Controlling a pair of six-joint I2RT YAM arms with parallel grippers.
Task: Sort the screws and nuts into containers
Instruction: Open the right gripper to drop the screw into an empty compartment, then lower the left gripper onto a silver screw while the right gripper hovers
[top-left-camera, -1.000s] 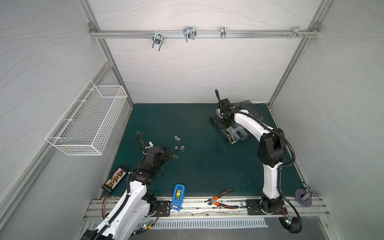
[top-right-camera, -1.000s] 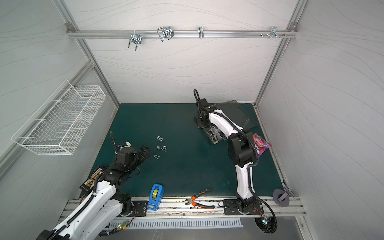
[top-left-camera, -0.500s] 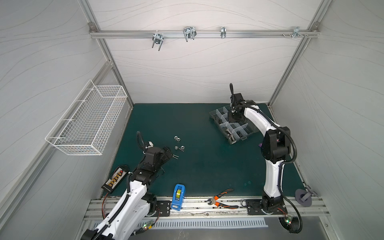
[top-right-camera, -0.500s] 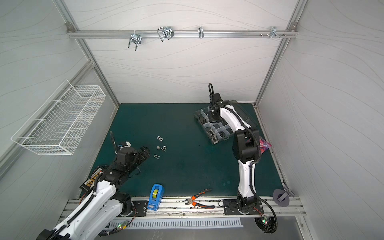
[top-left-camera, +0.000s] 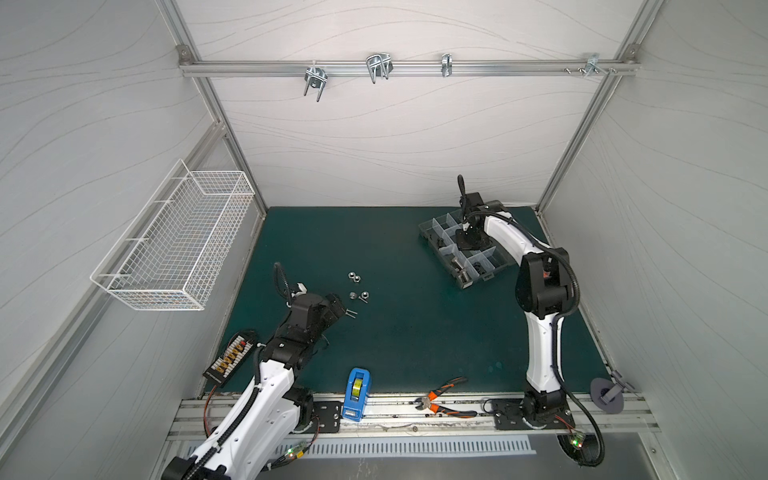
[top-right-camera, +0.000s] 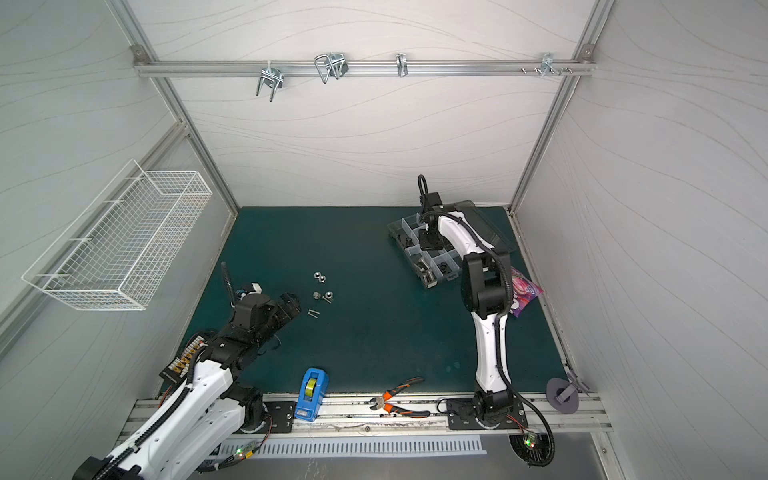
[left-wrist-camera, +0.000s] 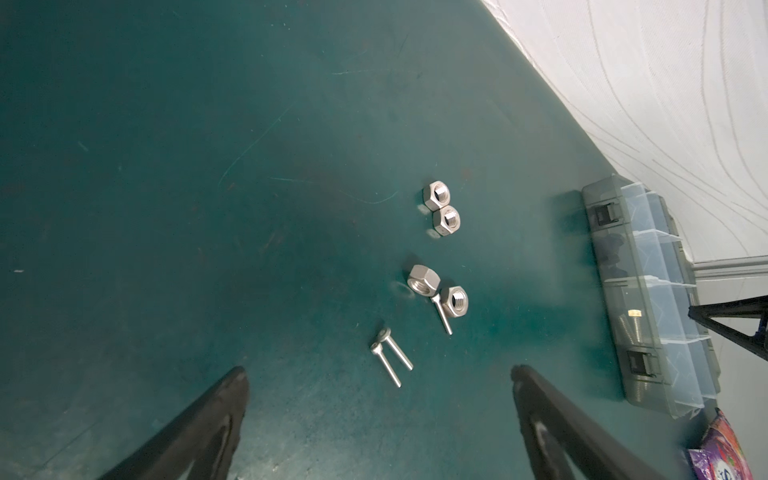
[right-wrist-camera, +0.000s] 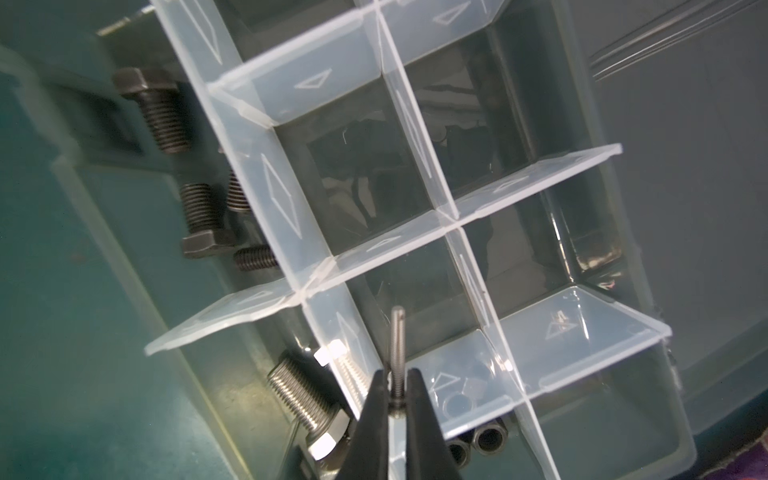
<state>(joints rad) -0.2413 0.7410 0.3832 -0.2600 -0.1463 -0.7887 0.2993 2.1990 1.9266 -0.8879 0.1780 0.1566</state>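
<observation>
Silver screw is pinched in the right hand over the organizer compartments, looks ready to drop in, while the left hand hovers spread by the loose nuts

The bench is dark teal; the walls are white with faint wavy lines. Nuts and screws are silver. The box is smoky grey with milky dividers; some bolts look dark grey, possibly black. Blue dispenser, orange-handled pliers, white basket, purple packet.
</observation>
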